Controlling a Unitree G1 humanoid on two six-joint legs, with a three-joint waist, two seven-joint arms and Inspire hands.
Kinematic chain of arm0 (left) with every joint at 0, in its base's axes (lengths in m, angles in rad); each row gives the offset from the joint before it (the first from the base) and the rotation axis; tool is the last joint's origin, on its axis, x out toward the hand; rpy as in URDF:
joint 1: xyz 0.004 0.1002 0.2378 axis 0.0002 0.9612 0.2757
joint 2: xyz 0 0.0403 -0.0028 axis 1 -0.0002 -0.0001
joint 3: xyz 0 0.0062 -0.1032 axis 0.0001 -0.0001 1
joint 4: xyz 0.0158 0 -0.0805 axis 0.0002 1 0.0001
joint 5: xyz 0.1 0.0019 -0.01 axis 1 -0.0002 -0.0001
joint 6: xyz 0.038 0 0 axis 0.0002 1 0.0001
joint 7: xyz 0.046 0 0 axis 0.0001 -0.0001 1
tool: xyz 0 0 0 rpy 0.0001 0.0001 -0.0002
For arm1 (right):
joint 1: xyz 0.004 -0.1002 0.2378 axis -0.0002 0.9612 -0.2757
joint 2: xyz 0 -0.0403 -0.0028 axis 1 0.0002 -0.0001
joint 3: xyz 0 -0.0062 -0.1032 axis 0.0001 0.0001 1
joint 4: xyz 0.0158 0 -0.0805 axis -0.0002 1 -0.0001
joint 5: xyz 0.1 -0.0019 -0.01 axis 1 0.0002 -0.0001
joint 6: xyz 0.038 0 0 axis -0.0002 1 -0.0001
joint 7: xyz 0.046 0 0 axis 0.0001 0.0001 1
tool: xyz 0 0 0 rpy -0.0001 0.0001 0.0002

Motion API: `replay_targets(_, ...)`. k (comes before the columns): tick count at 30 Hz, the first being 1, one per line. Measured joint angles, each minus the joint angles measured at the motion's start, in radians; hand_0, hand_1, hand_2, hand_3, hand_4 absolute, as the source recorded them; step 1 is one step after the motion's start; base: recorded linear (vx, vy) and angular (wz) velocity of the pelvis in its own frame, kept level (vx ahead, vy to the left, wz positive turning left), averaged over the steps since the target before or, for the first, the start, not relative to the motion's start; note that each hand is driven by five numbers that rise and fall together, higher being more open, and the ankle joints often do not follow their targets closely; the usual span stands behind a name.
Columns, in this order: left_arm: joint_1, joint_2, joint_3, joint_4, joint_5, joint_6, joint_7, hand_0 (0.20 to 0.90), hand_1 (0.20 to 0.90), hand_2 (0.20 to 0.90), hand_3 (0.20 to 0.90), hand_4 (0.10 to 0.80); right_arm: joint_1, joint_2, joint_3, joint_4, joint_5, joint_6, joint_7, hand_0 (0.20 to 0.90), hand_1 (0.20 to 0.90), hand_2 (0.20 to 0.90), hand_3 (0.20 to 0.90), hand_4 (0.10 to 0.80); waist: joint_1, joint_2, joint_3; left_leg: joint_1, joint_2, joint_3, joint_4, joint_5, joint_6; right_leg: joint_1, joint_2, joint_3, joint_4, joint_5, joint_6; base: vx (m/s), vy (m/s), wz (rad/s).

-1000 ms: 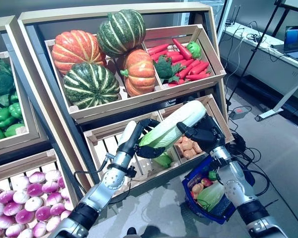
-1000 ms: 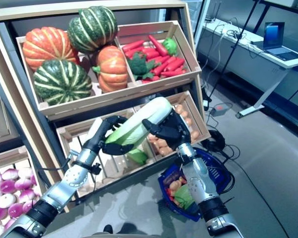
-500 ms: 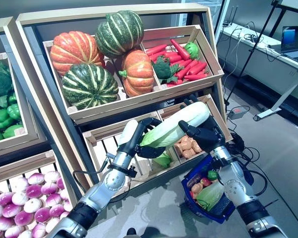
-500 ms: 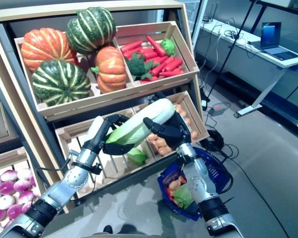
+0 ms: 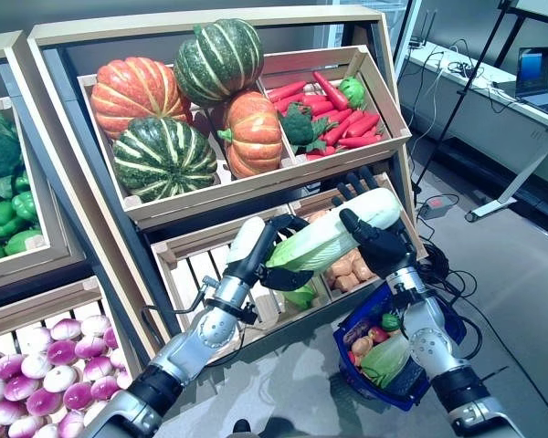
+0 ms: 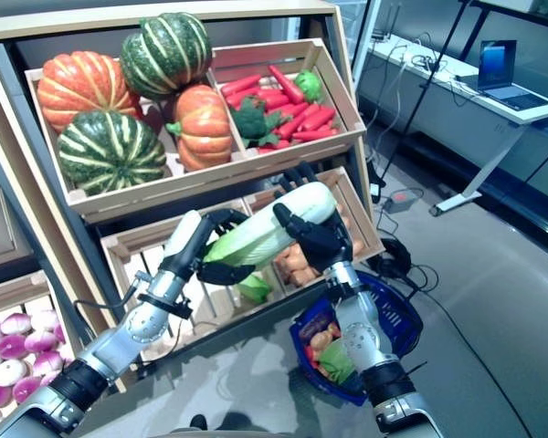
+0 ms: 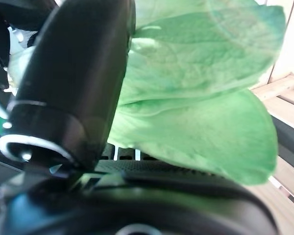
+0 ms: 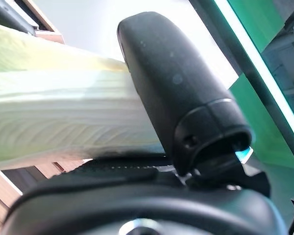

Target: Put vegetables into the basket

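A long napa cabbage, white at one end and leafy green at the other, is held in the air before the lower crates by my left hand. My left hand is curled round its green leafy end. My right hand is open around the white stalk end. The blue basket stands on the floor below my right arm and holds several vegetables, among them a green one.
Wooden shelf crates hold pumpkins, carrots and broccoli above, potatoes in a lower crate. Green peppers and purple-white turnips are at the left. A desk with a laptop stands at the far right.
My left hand has carried the cabbage a little to the right and slightly up, away from the lower crate, toward the space above the basket.
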Motion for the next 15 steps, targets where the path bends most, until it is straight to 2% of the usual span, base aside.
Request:
replay_targets(13,0.000,-0.007,-0.022,-0.002,-0.004,-0.030,0.002,0.300,0.300,0.300,0.300,0.400,0.000,-0.003,-0.011,0.000,0.021,-0.018,0.012,0.300,0.300,0.300,0.300,0.400,0.003,0.010,-0.006,0.000,0.000,-0.001,0.000,0.000,0.000,0.000,0.000,0.000,0.000,0.000,0.000,0.000,0.000,0.00)
replay_targets(14,0.000,-0.007,-0.022,-0.002,-0.004,-0.030,0.003,0.446,0.446,0.446,0.446,0.497,0.000,-0.002,-0.011,0.000,0.021,-0.018,0.012,0.300,0.300,0.300,0.300,0.400,0.002,0.012,-0.007,0.000,0.000,-0.001,0.000,0.000,0.000,0.000,0.000,0.000,0.000,0.000,0.000,0.000,0.000,0.00)
replay_targets(15,0.000,-0.007,-0.022,-0.002,-0.004,-0.030,0.004,0.514,0.514,0.514,0.514,0.543,0.000,-0.002,-0.011,0.000,0.021,-0.018,0.012,0.300,0.300,0.300,0.300,0.400,0.002,0.012,-0.007,0.000,0.000,-0.001,0.000,0.000,0.000,0.000,0.000,0.000,0.000,0.000,0.000,0.000,0.000,0.00)
